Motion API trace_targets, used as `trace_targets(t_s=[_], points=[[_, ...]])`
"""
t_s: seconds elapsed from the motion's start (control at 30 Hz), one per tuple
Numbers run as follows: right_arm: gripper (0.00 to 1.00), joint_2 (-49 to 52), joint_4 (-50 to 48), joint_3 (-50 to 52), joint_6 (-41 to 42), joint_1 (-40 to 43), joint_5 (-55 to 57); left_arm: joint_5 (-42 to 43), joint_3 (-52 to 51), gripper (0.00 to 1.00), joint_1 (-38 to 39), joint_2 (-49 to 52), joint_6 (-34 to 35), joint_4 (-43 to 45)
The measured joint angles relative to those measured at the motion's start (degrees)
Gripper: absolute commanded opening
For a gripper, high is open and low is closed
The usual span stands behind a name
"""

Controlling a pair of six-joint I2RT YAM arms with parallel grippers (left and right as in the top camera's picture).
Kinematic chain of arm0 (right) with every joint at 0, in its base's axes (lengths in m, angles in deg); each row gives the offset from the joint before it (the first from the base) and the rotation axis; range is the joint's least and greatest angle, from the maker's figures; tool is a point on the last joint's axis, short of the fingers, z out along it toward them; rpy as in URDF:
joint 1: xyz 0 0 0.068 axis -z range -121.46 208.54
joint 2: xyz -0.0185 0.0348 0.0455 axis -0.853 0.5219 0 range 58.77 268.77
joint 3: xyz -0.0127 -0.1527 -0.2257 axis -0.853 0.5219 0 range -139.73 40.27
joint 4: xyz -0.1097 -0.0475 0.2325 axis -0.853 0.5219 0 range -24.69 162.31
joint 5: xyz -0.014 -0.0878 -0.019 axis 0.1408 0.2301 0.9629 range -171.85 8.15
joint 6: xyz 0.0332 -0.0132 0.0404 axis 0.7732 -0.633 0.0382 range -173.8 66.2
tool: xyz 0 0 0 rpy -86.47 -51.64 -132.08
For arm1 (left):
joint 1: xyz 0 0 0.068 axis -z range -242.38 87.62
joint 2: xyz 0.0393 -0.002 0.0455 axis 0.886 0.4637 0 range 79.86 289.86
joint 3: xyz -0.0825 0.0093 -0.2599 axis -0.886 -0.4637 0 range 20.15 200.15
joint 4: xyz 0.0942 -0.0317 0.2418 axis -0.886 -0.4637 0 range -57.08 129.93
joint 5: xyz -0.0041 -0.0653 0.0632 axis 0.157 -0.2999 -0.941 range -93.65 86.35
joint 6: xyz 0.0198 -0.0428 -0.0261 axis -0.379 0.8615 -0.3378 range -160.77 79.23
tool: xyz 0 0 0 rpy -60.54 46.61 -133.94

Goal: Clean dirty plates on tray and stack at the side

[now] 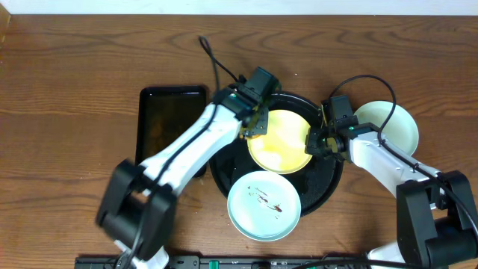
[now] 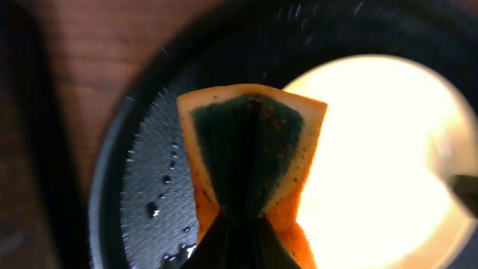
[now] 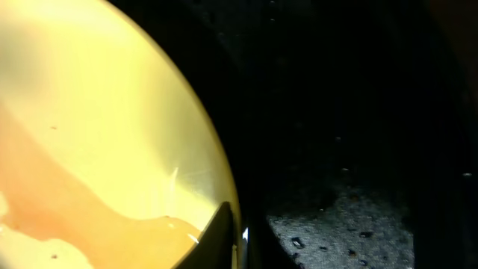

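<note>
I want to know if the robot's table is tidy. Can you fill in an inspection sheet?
Surface: dark brown wooden tabletop.
Job's things: pale yellow round plastic plate on the large round black tray; brown-streaked mint round plate over the tray's front rim; whitish round plate on the tabletop, right.
Clutter: rectangular black tray.
Grippers: left gripper shut on the orange-and-green sponge; right gripper seemingly gripping the yellow plate's rim.
Cables: black cables trail from both arms.
Surroundings: nothing seen.
</note>
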Motion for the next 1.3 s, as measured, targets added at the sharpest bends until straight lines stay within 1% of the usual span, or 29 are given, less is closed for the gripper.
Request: trace_targets(t_s=[0.17, 0.27, 0.37, 0.43, 0.47, 0.53, 0.57, 0.77, 0.97, 1.17, 1.3], points=[[0.17, 0.0, 0.0, 0.0, 0.2, 0.04, 0.94, -0.42, 0.0, 0.07, -0.48, -4.98, 0.0, -2.43], [0.19, 0.0, 0.09, 0.0, 0.24, 0.04, 1.03, -0.42, 0.0, 0.07, -1.86, -5.51, 0.0, -4.55], [0.19, 0.02, 0.09, 0.0, 0.28, 0.04, 1.14, -0.42, 0.0, 0.07, -4.26, -5.51, 0.0, -6.4], [0.18, 0.04, 0.04, 0.0, 0.28, 0.04, 1.16, -0.57, 0.0, 0.08, -5.97, -5.57, 0.0, -7.23], [0.15, 0.11, 0.0, 0.0, 0.28, -0.04, 1.16, -0.63, 0.0, 0.07, -6.8, -5.62, 0.0, -7.54], [0.04, 0.55, -0.15, 0.0, 0.33, -0.11, 1.11, -0.83, 0.0, 0.08, -8.72, -5.81, 0.0, -8.41], [0.01, 0.7, -0.55, 0.0, 0.55, -0.26, 0.96, -0.85, 0.0, 0.07, -9.4, -5.86, 0.0, -8.7], [0.01, 1.01, -3.43, -0.04, -0.04, -0.55, 0.7, -0.9, 0.0, 0.07, -11.96, -6.03, 0.0, -9.99], [0.01, -0.98, -3.91, -0.04, -6.19, -0.48, 1.22, -1.09, 0.0, 0.08, -15.91, -6.03, 0.0, -11.89], [0.01, -11.41, -3.41, -0.09, -11.56, -0.48, 7.48, -1.27, 0.0, 0.08, -19.93, -6.03, 0.0, -12.37], [0.01, -15.82, -3.1, -0.11, -16.22, -0.48, 13.38, -1.25, 0.0, 0.08, -20.83, -6.03, 0.0, -12.39]])
